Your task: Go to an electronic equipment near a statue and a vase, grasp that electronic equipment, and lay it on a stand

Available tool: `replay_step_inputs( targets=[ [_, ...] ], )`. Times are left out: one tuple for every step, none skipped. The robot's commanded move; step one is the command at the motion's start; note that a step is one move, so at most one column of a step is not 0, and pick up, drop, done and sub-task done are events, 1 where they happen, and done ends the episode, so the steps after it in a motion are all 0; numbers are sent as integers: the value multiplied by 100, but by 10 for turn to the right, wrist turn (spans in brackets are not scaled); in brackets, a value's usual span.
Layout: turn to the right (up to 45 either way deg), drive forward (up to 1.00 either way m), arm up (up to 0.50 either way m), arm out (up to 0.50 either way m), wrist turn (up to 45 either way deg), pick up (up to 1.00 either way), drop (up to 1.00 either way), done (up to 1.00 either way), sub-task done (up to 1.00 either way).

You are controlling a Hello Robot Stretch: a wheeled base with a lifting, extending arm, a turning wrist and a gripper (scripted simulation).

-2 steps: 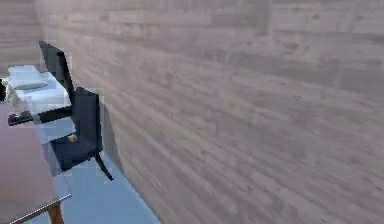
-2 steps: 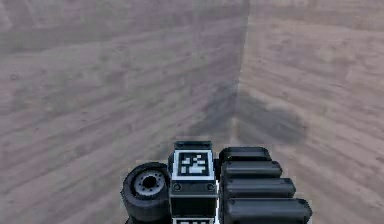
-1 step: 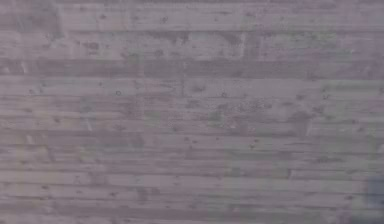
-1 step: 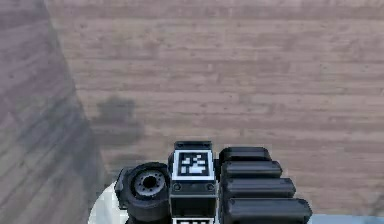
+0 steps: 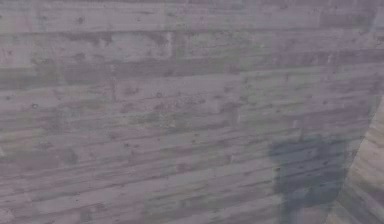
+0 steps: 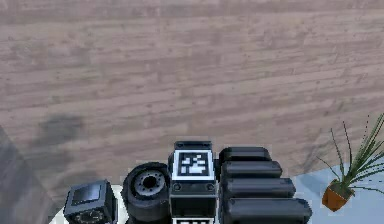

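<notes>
One candidate for the vase: a small orange-brown pot, angular, upright, untipped. Can't tell if it's really a vase; it reads as a planter. It carries a plant with thin green leaves fanning up and out, the longest running to the arm side view's right edge. The pot stands on the pale floor, near the floor's far edge where it meets the plank wall. Nothing is touching it.
</notes>
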Motion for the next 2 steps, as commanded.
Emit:
replay_step_inputs(
  targets=[
    [0,0,0,32,0,0,0,0,0],
    [0,0,0,0,390,0,0,0,0]
  ],
)
